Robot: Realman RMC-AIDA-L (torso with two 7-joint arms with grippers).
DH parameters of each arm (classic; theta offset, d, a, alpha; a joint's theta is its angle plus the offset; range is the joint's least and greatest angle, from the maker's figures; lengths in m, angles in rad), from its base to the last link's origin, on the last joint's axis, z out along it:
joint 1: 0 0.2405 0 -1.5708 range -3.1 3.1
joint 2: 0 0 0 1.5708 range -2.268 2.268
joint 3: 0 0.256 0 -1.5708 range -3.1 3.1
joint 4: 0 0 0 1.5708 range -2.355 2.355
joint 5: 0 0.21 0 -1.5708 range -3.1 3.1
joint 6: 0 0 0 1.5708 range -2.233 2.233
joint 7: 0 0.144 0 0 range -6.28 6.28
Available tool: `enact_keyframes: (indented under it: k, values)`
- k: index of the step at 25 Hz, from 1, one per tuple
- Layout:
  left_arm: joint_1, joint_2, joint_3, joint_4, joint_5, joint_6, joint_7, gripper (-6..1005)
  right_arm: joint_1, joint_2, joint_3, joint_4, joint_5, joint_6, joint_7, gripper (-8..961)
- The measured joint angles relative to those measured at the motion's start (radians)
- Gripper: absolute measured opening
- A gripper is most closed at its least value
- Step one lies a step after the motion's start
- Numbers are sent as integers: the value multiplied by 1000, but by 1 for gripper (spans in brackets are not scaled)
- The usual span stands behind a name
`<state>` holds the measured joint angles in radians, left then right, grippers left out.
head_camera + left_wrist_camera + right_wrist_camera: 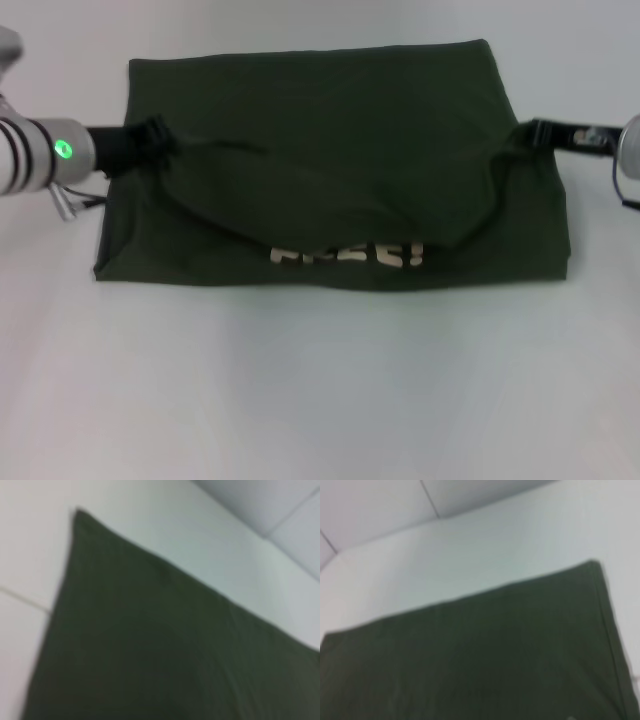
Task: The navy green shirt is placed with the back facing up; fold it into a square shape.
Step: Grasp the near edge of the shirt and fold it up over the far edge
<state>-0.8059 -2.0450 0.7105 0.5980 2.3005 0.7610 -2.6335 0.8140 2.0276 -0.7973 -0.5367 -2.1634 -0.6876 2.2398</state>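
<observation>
White table (320, 400) — navy green shirt (330, 130) half-folded, lettering seemingly "FREE!" showing.

You are looking at a large, soft, dark olive-green cotton shirt (330, 130), plain and unpatterned across its upper layer. At its 6 o'clock edge, cream-white block letters (347, 255) peek out. The flat table surface (320, 390) around it is pale grey-white. At 9 o'clock, the silver-and-black left arm carries a small, bright green light (64, 151).
</observation>
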Motion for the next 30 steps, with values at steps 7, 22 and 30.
enact_keyframes:
  k: [7, 22, 30]
  values:
    - [-2, 16, 4, 59, 6, -31, -48, 70, 13, -9, -5, -45, 27, 2, 17, 52]
    - [-31, -2, 29, 33, 57, -136, -36, 92, 80, -9, -117, 35, 17, 172, 7, 53]
    - [-51, -3, 110, 9, 56, -135, -2, 104, 123, -26, -120, 64, -77, 151, 60, 70]
